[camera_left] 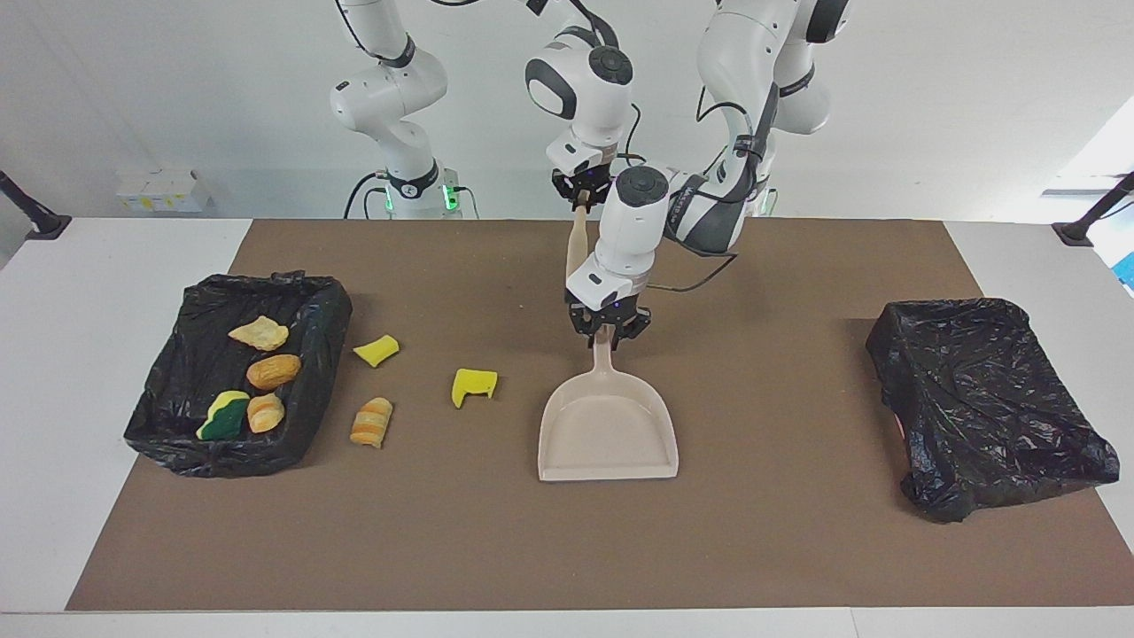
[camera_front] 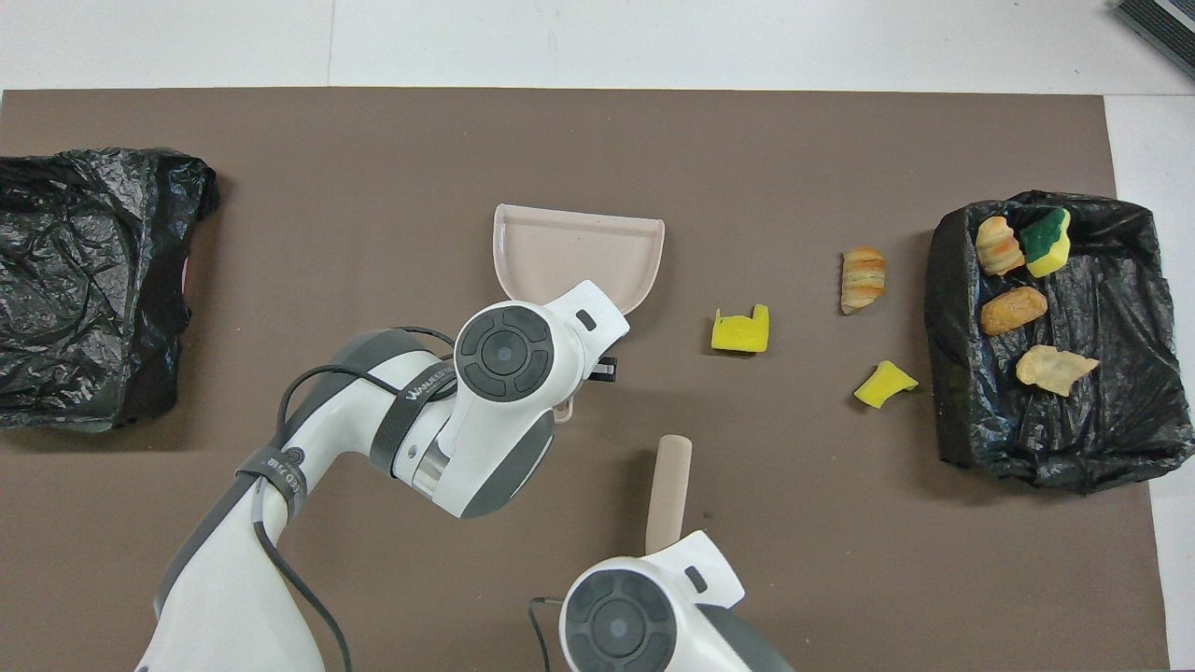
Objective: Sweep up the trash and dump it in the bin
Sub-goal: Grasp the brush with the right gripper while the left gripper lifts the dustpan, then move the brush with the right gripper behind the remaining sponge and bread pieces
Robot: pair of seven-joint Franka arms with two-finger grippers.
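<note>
The left pincer (camera_left: 609,336) gripped the handle of the beige dustpan (camera_left: 608,429), which lay flat on the tabletop (camera_left: 780,532). The right pincer (camera_left: 581,197) held a beige brush (camera_left: 576,248) by its handle. Three pieces of trash (camera_left: 473,385) lay on the brown mat beside the black-lined bin (camera_left: 182,372), four inside it. The left arm's wrist strap bore lettering, seemingly "WANSEED".

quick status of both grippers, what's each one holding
Left gripper: shut on the dustpan handle, pan flat on the mat.
Right gripper: shut on the brush handle, held up in the air beside the left arm.
</note>
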